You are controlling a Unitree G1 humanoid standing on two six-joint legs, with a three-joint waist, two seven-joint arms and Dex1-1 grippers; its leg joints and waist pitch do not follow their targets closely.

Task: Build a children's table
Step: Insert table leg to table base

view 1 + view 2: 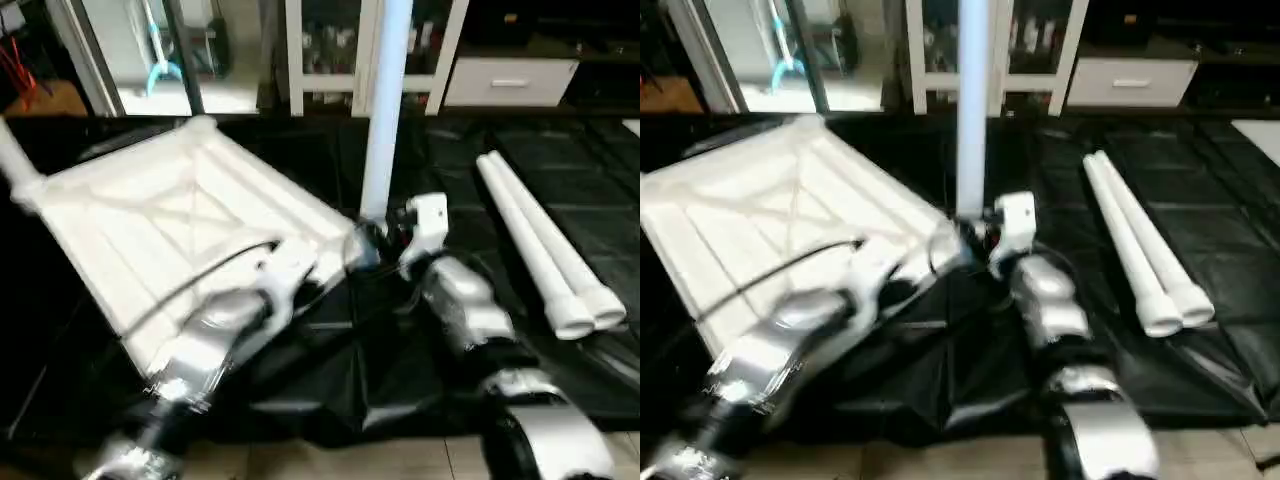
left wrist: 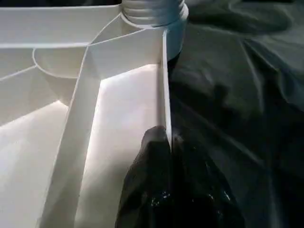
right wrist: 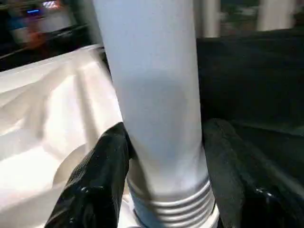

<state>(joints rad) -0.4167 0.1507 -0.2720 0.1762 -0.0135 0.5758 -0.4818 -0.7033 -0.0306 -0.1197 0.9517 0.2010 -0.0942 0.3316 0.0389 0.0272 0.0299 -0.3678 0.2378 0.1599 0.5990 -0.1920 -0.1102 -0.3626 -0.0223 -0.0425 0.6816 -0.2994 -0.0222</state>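
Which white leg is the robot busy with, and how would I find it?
Find the big white tabletop lying upside down on the black sheet. At its corner nearest the robot's right hand, one leg stands straight up, ribbed end down in the corner socket. The two spare legs lie flat, farther right.

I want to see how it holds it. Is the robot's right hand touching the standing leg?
Touching. In the right wrist view the right hand has a black finger pressed against the upright leg, just above its ribbed end.
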